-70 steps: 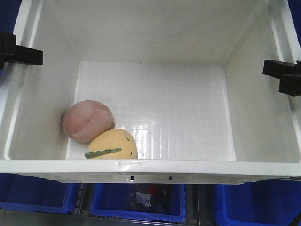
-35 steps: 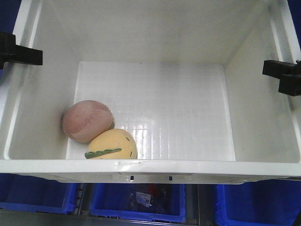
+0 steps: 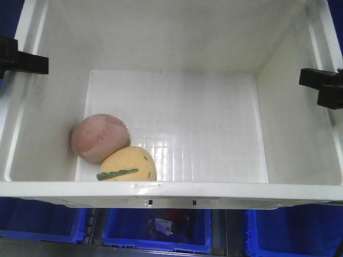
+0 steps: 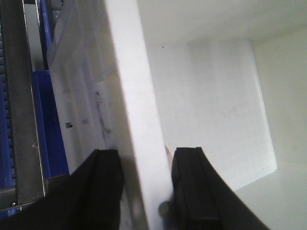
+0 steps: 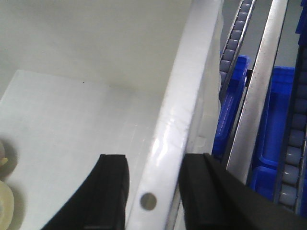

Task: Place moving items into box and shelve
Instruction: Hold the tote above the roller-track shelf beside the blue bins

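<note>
The white box [image 3: 171, 190] fills the front view. The pink-brown ball [image 3: 99, 137] and the pale yellow ball with the green stripe [image 3: 128, 164] lie touching in its near left corner. My left gripper [image 3: 21, 61] straddles the box's left rim [image 4: 129, 96], one finger outside and one inside, closed on it [image 4: 146, 191]. My right gripper [image 3: 321, 88] straddles the right rim [image 5: 187, 96] the same way [image 5: 153, 196]. A sliver of the yellow ball [image 5: 4, 199] shows at the right wrist view's left edge.
Blue bins [image 3: 155, 230] stand in a row below the box's near edge, the middle one holding small packets. Metal shelf rails with rollers [image 5: 254, 96] and more blue bins [image 5: 276, 120] run along the box's right side; a metal rail [image 4: 24, 120] runs along its left.
</note>
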You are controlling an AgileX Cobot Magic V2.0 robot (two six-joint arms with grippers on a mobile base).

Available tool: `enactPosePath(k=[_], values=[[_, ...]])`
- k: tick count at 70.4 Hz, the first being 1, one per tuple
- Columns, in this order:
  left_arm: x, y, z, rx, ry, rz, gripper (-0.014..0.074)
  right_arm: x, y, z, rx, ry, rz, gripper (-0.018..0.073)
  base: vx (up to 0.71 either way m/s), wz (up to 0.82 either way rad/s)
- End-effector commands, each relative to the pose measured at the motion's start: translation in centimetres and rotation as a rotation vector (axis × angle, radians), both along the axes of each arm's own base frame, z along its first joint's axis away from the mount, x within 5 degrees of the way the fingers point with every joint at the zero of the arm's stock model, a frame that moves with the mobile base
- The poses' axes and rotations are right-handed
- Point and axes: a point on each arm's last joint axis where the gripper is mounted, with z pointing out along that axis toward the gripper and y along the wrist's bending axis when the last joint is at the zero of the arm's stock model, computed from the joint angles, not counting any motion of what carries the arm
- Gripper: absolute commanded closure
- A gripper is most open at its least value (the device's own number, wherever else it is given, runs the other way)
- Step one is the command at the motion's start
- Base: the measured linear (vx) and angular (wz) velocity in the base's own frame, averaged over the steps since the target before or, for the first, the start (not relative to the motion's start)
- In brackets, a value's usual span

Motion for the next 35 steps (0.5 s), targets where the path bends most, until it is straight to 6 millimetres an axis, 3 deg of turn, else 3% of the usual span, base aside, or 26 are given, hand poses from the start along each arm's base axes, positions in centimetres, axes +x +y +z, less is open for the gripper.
enactPosePath(k=[1,35], values=[[-0.65,-0.77,3.21,-0.166,-0.157,-0.005,0.0602,-0.17,0.11,2.72,0.098,-0.152,-0.027,0.0564,0.0,0.0],[-0.4,-0.68,3.22,-0.145,-0.183,-0.004,0.0602,0.56,0.19,2.29,0.098,-0.126,-0.028,0.0564,0.0,0.0]])
